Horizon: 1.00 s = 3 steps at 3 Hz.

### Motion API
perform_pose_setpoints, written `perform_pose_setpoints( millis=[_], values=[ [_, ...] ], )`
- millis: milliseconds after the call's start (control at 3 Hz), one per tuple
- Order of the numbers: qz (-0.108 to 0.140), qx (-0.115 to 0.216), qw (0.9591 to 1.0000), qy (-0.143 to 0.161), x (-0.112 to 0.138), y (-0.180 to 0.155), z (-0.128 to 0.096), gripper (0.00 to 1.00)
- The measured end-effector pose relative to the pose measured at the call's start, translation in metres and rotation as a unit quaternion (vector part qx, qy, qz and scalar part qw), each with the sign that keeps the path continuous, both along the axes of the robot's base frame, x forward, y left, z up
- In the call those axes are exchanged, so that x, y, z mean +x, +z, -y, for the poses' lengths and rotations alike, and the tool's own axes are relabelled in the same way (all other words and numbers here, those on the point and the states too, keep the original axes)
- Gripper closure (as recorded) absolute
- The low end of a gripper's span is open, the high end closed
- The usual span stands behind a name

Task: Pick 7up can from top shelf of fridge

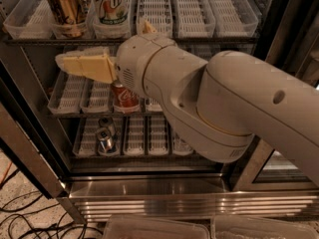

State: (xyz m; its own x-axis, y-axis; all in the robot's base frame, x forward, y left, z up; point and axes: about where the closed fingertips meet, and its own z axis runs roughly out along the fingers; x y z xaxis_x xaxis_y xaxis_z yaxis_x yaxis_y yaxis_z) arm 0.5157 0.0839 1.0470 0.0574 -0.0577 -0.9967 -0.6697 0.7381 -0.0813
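In the camera view, the 7up can (108,4) stands upright in a white tray on the top shelf (199,11) of the fridge (149,195), up at eleven o'clock. A gold can (62,6) stands just beside it at its nine o'clock. The hand (75,64) hangs before the middle tier, at seven o'clock from the 7up can and apart from it. It is spread. A red cola can (123,97) stands at the hand's four o'clock, partly behind the arm (224,103).
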Motion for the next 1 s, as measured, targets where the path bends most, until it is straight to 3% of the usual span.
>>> perform_pose_setpoints(
  millis=[333,1000],
  values=[
    [0.0,0.0,1.0,0.0,0.0,0.0,0.0,0.0],
    [0.0,0.0,1.0,0.0,0.0,0.0,0.0,0.41]
  ],
)
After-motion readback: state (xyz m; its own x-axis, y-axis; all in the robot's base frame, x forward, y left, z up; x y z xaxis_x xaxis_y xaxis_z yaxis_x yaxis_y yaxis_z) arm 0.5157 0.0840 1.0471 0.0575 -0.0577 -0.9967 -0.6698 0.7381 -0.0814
